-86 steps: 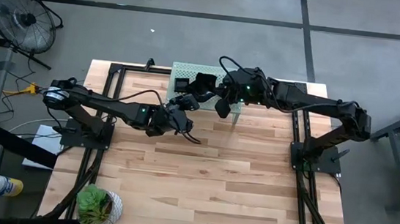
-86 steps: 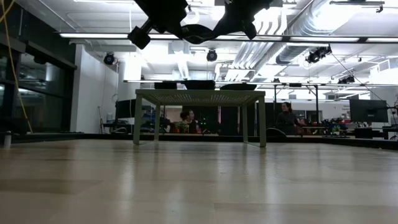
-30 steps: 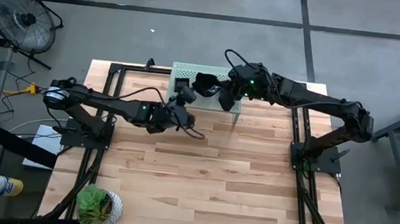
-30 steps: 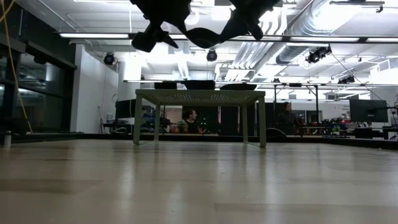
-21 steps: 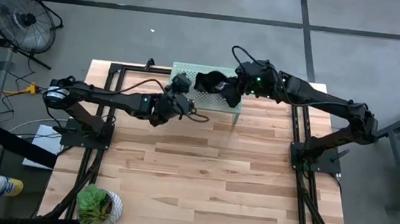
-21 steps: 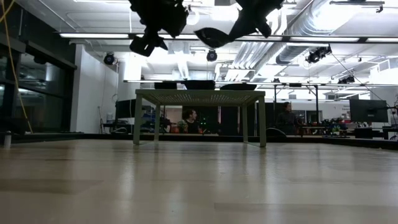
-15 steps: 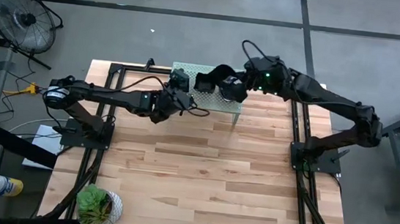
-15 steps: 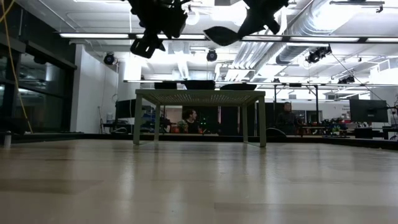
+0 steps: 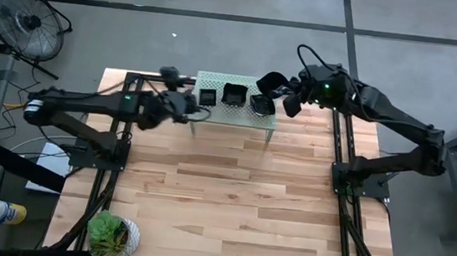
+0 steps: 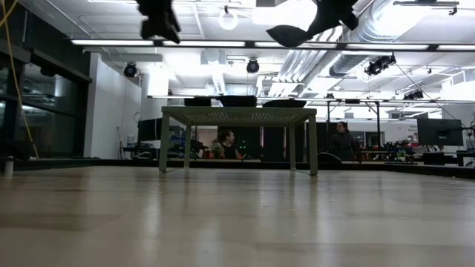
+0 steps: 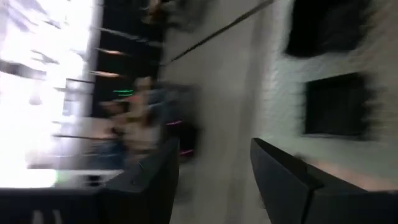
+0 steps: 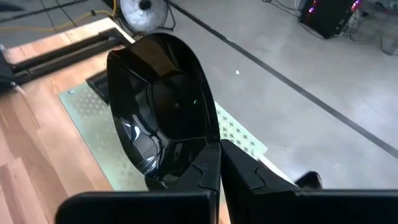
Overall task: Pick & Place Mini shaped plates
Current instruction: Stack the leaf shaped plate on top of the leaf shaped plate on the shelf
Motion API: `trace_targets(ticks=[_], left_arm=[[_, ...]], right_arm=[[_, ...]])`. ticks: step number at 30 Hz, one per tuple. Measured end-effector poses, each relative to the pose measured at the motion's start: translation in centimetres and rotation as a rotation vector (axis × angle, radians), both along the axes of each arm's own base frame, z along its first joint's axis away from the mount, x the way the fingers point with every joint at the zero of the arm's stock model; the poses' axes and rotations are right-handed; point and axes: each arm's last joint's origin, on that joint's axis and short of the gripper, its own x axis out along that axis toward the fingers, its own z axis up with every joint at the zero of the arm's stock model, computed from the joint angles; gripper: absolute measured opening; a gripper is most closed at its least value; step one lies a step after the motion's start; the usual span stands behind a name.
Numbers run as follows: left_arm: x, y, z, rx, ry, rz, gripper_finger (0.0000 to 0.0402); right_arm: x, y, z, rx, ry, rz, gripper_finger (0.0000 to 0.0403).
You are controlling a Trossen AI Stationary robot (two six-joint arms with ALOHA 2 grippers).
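A glossy black mini plate (image 12: 163, 106) is held by the right gripper (image 9: 286, 100), whose fingers (image 12: 205, 168) are pinched tight on its rim. In the high view the plate (image 9: 271, 84) is seen raised above the far right corner of the pale green perforated shelf (image 9: 238, 112), tilted on edge rather than lying flat. In the low view the same plate (image 10: 293, 33) appears as a dark wedge high above the shelf (image 10: 237, 113).

The left gripper (image 9: 190, 107) is found just off the shelf's left edge, over the far part of the wooden table (image 9: 229, 204). Its fingers (image 11: 283, 180) are seen apart, with a moderate gap, and nothing is held between them.

Three further black plates are set in a row on the shelf top: a square one (image 9: 207, 98) near the left end, a square one (image 9: 233, 94) at the middle, and a third (image 9: 261, 104) beside it, below the lifted plate. In the low view only their dark rims are visible along the shelf's top edge.

A potted plant (image 9: 111, 234) is placed at the near left corner of the table. People (image 10: 224, 142) are seated in the room beyond the table.
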Motion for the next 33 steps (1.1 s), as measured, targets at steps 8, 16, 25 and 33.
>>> trace_targets(ticks=[8,16,25,33], left_arm=[[-6.7,-1.0,1.5,-0.462,-0.349,-0.062,0.0191],[-12.1,-1.5,0.1,-0.669,-0.669,-0.068,0.0191],[-16.3,-2.2,-4.8,-0.884,-1.127,-0.303,0.0191],[-17.1,-2.4,-9.9,-0.968,-1.284,-0.392,0.0191]], right_arm=[[-1.7,0.5,0.1,-0.001,0.058,-0.042,0.0000],[-3.0,0.6,0.4,0.006,0.066,-0.065,0.0000],[-3.1,0.6,0.5,0.022,0.052,-0.074,0.0000],[-3.4,0.6,0.2,0.132,-0.014,-0.169,0.0000]])
